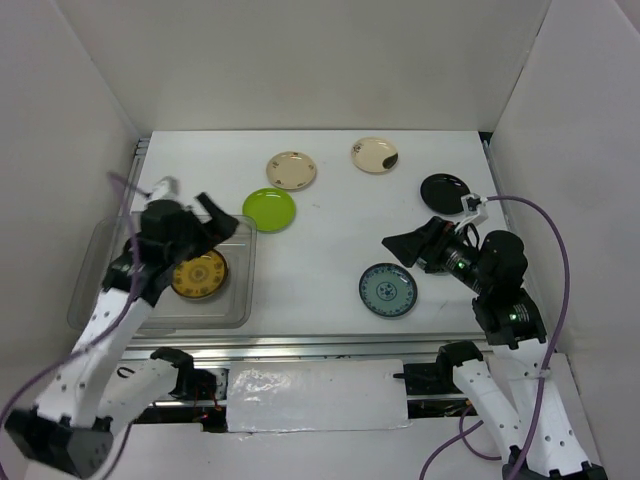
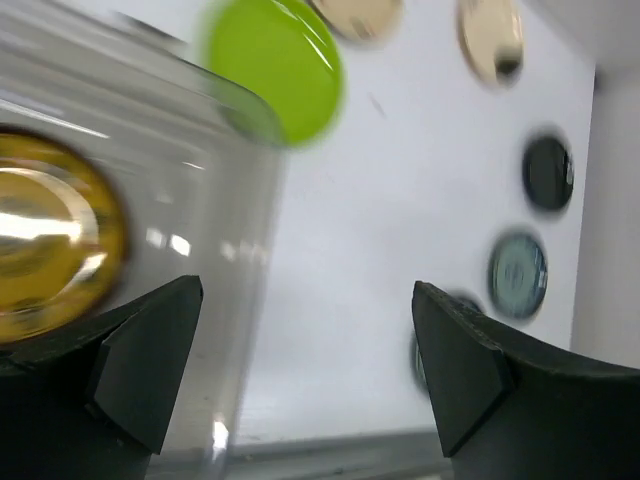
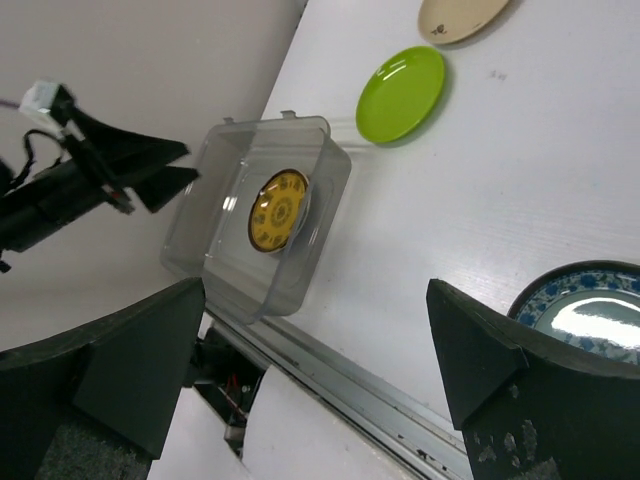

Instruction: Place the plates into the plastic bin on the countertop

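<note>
White walls [image 1: 300,60] are seen enclosing the countertop [image 1: 330,240] from above. At its near left the plastic bin [image 1: 92,262] is set, with the brown-gold plate [image 1: 199,275] lying flat inside. The left gripper [image 1: 213,224] is held over the bin's far right corner, fingers spread and empty. The lime green plate [image 1: 269,209], a cream plate [image 1: 291,170] and a second cream plate [image 1: 375,155] are laid farther back. The black plate [image 1: 446,190] and the blue-grey plate [image 1: 388,290] are placed on the right, with the right gripper [image 1: 404,246] between them, parted and holding nothing.

From the left wrist, the fingers [image 2: 150,350] are shown wide apart above the bin's wall.

From the right wrist, the fingers [image 3: 495,370] are shown apart, the blue-grey plate just beside the right one.
</note>
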You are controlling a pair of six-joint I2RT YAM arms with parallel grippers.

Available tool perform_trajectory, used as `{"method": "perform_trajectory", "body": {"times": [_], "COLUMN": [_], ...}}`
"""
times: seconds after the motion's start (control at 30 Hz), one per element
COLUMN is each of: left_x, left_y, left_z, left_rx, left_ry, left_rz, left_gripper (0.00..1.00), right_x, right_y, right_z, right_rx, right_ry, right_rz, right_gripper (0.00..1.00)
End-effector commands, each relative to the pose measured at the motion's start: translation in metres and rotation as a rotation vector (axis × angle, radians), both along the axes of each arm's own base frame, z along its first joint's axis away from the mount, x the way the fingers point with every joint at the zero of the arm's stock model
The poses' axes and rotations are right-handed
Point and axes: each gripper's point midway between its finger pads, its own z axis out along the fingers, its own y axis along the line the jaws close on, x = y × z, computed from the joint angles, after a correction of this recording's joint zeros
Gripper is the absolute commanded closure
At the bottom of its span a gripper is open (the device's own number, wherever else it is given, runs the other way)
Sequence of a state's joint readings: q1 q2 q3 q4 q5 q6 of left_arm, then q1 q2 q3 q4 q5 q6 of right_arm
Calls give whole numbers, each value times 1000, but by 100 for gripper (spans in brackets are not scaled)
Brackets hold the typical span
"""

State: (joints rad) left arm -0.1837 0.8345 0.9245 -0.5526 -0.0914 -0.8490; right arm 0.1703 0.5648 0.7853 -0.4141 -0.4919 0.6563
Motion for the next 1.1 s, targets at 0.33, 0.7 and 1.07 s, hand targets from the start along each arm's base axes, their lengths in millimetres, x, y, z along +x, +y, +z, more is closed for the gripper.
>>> {"method": "perform_trajectory", "body": {"times": [0.33, 0.7, 1.07], "left_x": [34, 12, 8], "left_y": [-302, -367, -365], "left_z": [-90, -184, -197], "left_rx": [-17, -48, -45], "left_ry": [74, 258, 287], "left_rz": [-848, -960, -939], "left_gripper": [1, 7, 94], "right_x": [-19, -22, -22], "right_y": [-10, -12, -10], "right_z": [34, 28, 25], "right_rx": [-54, -73, -57], "right_ry": [-77, -70, -67], "right_rz": [-25, -23, -17], "right_gripper": [0, 0, 0]}}
